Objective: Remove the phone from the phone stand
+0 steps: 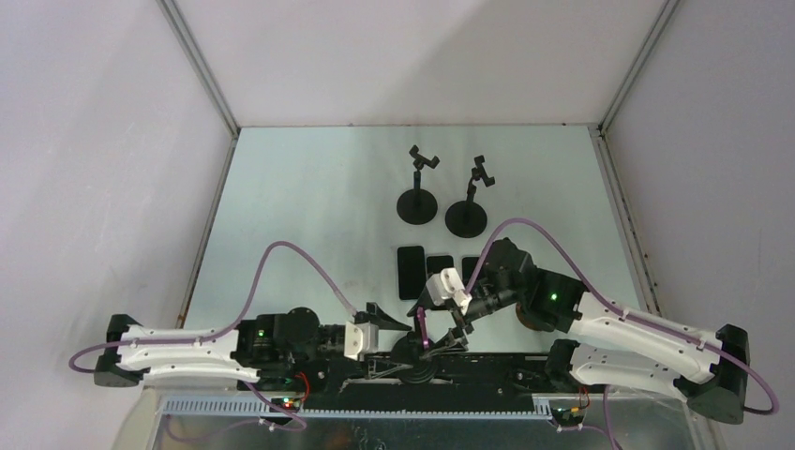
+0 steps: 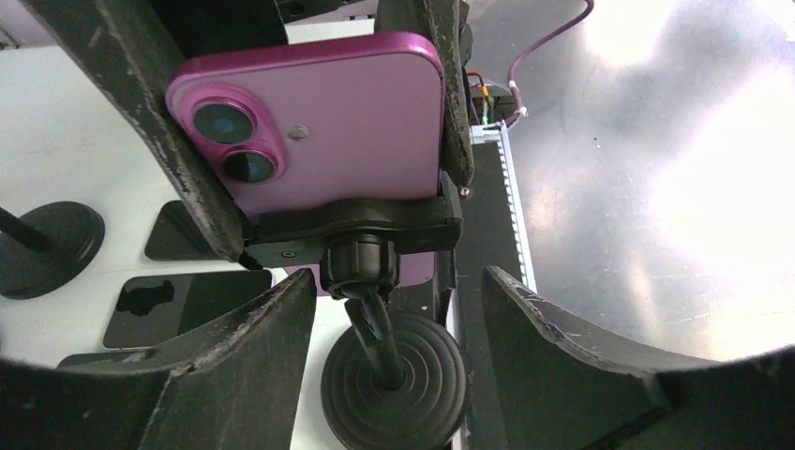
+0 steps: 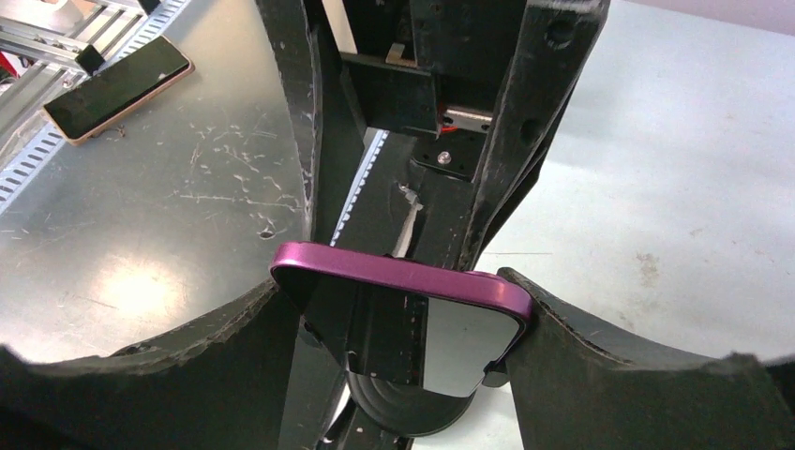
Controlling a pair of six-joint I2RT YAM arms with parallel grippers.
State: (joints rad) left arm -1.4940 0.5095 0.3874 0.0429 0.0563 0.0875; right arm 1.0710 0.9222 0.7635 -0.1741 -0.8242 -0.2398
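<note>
**Phone gripped, stand about to be braced: the lift-out comes next**

To the left of the phone stand (image 2: 361,253), the left gripper (image 2: 396,291) reaches in at clamp height. Its claw is open, one finger on each side of the stand's stem, and neither appears to touch it.

The pink phone (image 2: 337,122) sits in the stand's clamp at the near edge of the table (image 1: 309,206), its back and twin lenses towards the left wrist camera.

From the right of the stand comes the right gripper (image 3: 398,300). Its claw is closed on the phone, with a finger pressed against each long edge above the clamp.

The step in hand looks like the extraction itself: the grip on the phone is made, but the phone is not yet out of the clamp. The next move probably calls for the left claw to pinch the stem so the stand stays put. The right arm can then draw the phone straight up along the clamp's line without twisting, or the stand may tip.

Counted, there are three stands: this one and two empty stands (image 1: 417,197) (image 1: 466,211) well behind it. Three dark phones (image 1: 410,272) (image 1: 439,266) (image 1: 471,265) lie flat between those and the loaded stand, the rightmost partly hidden. One gold-edged phone (image 3: 117,84) lies on a metal plate, seen only by the right wrist camera. With the pink one, that makes five phones.
</note>
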